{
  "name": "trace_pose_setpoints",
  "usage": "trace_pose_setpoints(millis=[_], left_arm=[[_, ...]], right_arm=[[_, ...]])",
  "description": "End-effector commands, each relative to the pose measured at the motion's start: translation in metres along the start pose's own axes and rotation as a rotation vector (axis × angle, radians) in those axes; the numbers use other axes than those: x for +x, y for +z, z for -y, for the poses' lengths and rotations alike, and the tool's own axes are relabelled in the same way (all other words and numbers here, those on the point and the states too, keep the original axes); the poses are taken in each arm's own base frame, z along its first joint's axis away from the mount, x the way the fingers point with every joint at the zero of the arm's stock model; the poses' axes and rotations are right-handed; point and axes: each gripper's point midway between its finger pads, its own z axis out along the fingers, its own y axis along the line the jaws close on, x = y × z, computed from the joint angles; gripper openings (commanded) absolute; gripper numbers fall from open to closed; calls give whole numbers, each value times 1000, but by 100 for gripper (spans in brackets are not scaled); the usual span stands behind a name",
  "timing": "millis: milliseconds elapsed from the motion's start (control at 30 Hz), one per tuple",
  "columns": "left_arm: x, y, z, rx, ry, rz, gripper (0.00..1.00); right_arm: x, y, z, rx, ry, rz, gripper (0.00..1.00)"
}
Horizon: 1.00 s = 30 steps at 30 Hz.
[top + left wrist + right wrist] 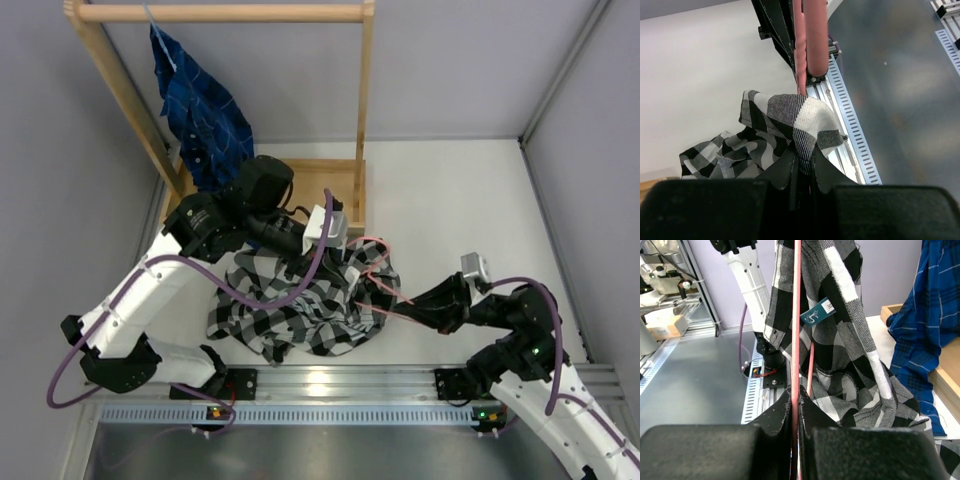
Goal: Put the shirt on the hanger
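So, the wooden rack (220, 13) stands at 12 o'clock with a blue plaid shirt (205, 115) hanging on it. Below it the checked shirt (290, 305) is bunched mid-table, its top edge pinched tight by the left gripper (338, 240). At its 3 o'clock the pink hanger (385, 282) pokes out, the right gripper (410, 305) clamped on the wire.

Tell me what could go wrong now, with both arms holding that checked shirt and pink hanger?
The right gripper pinches only the thin wire of the hanger, so it might twist or slip under the fabric's weight. The left gripper holds just one fold of the shirt while the rest hangs bunched, so the shirt could slide off one side instead of settling on the hanger.
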Motion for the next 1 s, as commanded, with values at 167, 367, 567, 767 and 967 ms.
trace_pose_setpoints(millis=[167, 367, 567, 767, 967], left_arm=[[-9, -10, 9, -8, 90, 32, 0], [-15, -14, 1, -56, 106, 23, 0], [-24, -32, -34, -336, 37, 51, 0], [-37, -66, -50, -619, 8, 219, 0], [-42, -85, -38, -701, -47, 383, 0]], right_arm=[[-41, 1, 4, 55, -152, 87, 0], [-48, -7, 28, 225, -146, 123, 85], [-33, -59, 86, 721, 20, 120, 99], [-8, -56, 79, 706, 284, 168, 98], [-4, -18, 65, 445, 417, 265, 77]])
